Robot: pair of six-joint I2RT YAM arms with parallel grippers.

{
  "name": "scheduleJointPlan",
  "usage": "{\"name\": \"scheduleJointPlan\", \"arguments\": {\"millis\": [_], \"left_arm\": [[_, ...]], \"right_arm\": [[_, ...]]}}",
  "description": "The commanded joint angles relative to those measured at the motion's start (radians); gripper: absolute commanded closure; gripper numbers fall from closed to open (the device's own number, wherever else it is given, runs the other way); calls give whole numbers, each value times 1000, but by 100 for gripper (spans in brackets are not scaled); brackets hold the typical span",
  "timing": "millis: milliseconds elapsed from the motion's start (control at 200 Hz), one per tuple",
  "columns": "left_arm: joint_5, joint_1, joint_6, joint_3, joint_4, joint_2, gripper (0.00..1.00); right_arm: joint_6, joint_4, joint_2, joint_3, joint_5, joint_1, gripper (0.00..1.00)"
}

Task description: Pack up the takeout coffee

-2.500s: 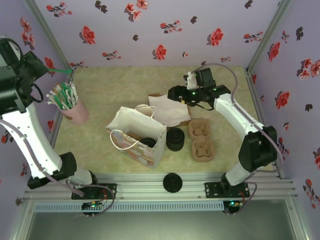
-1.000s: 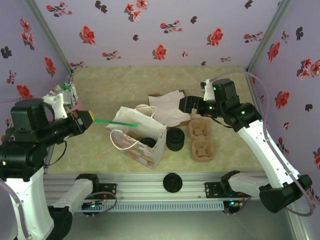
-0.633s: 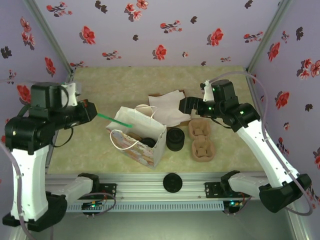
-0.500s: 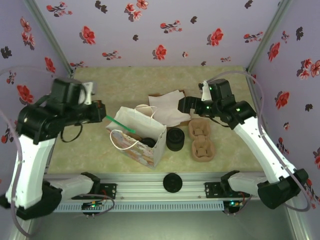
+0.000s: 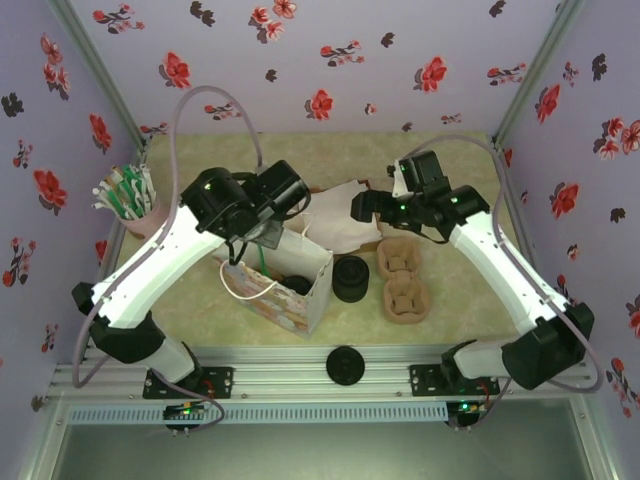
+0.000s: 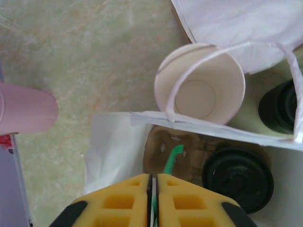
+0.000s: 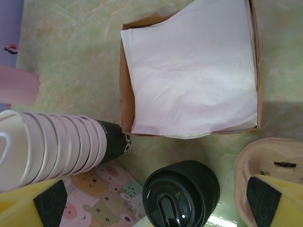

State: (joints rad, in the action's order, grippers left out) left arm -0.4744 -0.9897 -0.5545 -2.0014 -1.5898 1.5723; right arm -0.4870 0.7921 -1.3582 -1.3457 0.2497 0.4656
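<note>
The left hand [image 6: 152, 179] is hovering over the takeout coffee [image 6: 236, 177], its grip on the green straw [image 6: 173, 158] unclear. The right hand [image 7: 158, 198] is gaping open.

A pink cup [image 5: 152, 225] holds straws [image 5: 125, 190]. White napkins [image 7: 189, 71] fill a brown box [image 7: 123, 94] beside stacked cream cups [image 7: 61, 146]. 2 pulp carriers [image 5: 405, 296] lie by black lids [image 5: 350, 278]. A green straw [image 6: 173, 158] dips into the paper bag [image 5: 290, 302].

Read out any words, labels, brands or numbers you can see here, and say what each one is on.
No text reads clearly.
Cup stack: a white mark on its dark outer cup, too blurred to read.
Bag: cartoon bears, no words seen.
Straw wrappers: green print, too small to read.
</note>
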Motion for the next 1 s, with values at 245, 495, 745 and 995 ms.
{"name": "scheduleJointPlan", "arguments": {"millis": [245, 495, 745, 995], "left_arm": [[225, 27, 8, 130, 230, -174, 23], [402, 189, 71, 157, 331, -247, 6], [557, 430, 57, 335, 468, -365, 3], [628, 566, 16, 517, 569, -454, 1]], "right_arm": [[66, 8, -289, -180, -73, 1, 9], [134, 31, -504, -349, -119, 12, 28], [213, 116, -705, -516, -226, 51, 40], [236, 173, -848, -604, -321, 95, 45]]}}
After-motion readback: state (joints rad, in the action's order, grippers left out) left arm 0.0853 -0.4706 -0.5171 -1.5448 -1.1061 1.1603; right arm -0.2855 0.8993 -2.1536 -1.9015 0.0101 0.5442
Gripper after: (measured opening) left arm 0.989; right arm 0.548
